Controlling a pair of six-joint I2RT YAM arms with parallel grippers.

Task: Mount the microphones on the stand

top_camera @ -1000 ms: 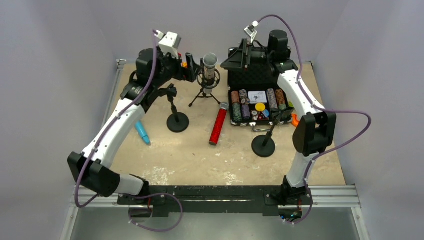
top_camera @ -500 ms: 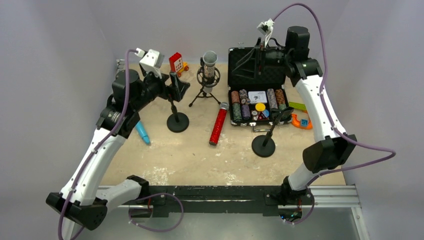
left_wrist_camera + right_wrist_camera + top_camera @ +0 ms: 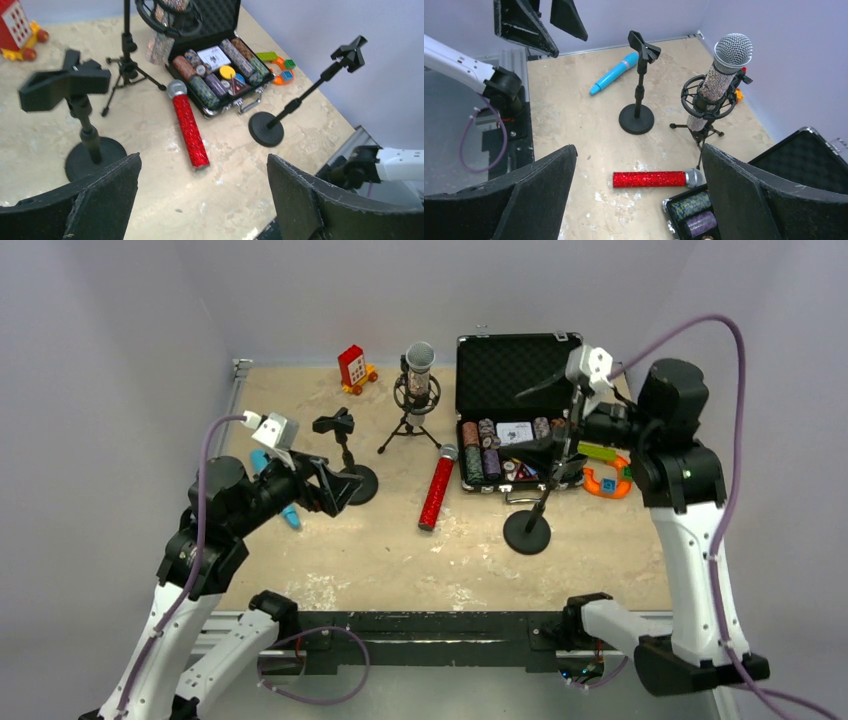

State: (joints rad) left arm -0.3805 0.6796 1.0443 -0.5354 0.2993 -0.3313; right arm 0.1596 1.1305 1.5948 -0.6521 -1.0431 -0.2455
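The silver-glitter microphone [image 3: 420, 375] stands upright in a tripod shock mount; it also shows in the right wrist view [image 3: 719, 75]. The red-glitter microphone [image 3: 437, 488] lies flat mid-table, also in both wrist views [image 3: 189, 127] [image 3: 651, 178]. The light-blue microphone [image 3: 287, 512] lies at the left, partly hidden by my left arm, clear in the right wrist view [image 3: 615, 73]. Two black clip stands are empty: the left stand [image 3: 350, 475] [image 3: 82, 115] and the right stand [image 3: 527, 531] [image 3: 265, 129]. My left gripper [image 3: 335, 485] [image 3: 202, 200] is open and empty. My right gripper [image 3: 548, 418] [image 3: 639, 200] is open and empty above the case.
An open black case of poker chips [image 3: 510, 390] stands at the back right. A red toy block [image 3: 352, 367] sits at the back. An orange and green toy [image 3: 600, 475] lies right of the case. The metal table rail [image 3: 430, 625] runs along the near edge.
Both arms have pulled back from the far side of the table. The left gripper moved near and left, past the left stand. The right gripper swung right and nearer. Microphones stayed put.
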